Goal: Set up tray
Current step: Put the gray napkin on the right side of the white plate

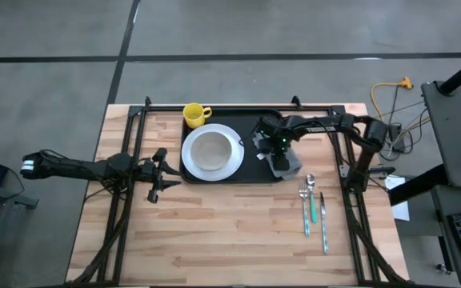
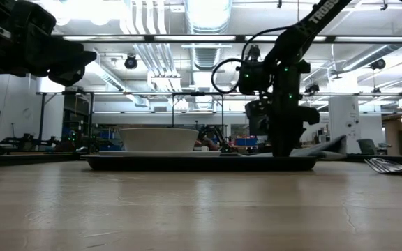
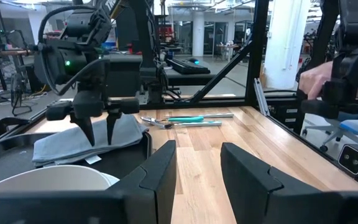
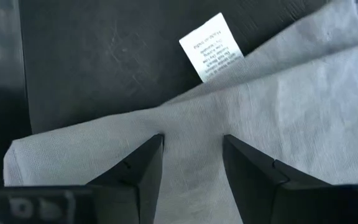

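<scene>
From my remote station I noted the left gripper hovering over the bare wooden table, just off the left edge of the large flat black rectangular tray, its jaws spread apart with nothing between them, as its own wrist view confirmed. The tray sat at the far middle of the table. At its far left corner stood a yellow ceramic mug, and beside that, on the tray's left half, lay the round white plate with a white bowl on it. On the tray's right end I saw the grey folded cloth napkin, one corner spilling over the tray's rim toward the table. The right gripper pointed straight down onto that napkin; its wrist view showed both fingertips pressed into the grey fabric, jaws part-open with a strip of cloth between them, near the napkin's small white label. I could not tell whether the cloth was actually pinched. To the right of the tray, on bare wood, lay a steel fork, a spoon with a teal handle and a knife, side by side.
</scene>
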